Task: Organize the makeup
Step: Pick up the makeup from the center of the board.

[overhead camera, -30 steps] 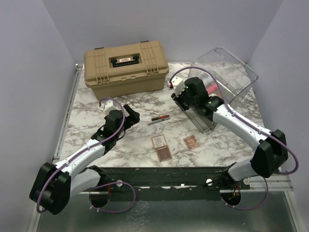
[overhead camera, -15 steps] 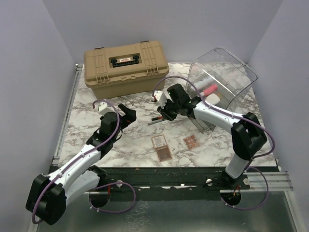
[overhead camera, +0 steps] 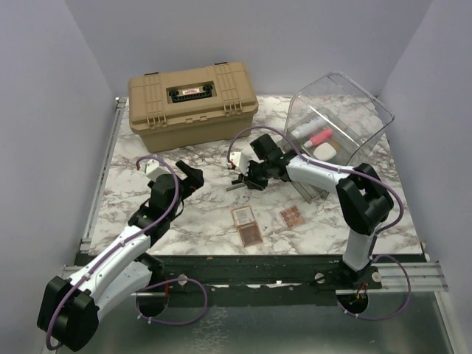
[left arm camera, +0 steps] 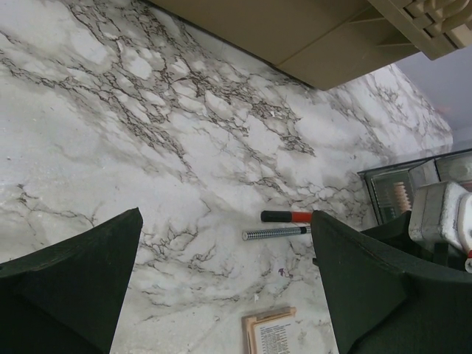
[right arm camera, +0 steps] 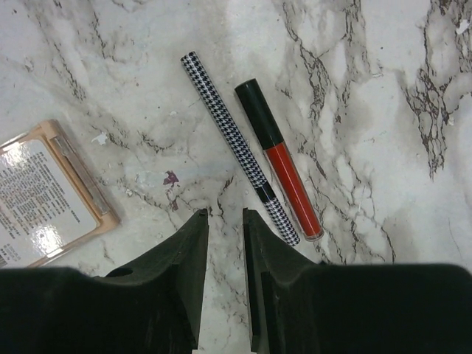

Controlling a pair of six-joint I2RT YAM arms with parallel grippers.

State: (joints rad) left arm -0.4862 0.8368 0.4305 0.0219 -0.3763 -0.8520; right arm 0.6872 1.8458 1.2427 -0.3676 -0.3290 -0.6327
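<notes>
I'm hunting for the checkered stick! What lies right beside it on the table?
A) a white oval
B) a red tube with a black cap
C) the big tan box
B: in the right wrist view, the red tube with a black cap lies alongside the checkered stick on the marble table.

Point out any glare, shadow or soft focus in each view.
Top external: even light, with reflections streaking the clear bin. Left wrist: the marble is sharp, while the open left gripper looms dark and featureless. Right wrist: glare whitens the palette label, and the right gripper is in deep shadow.
</notes>
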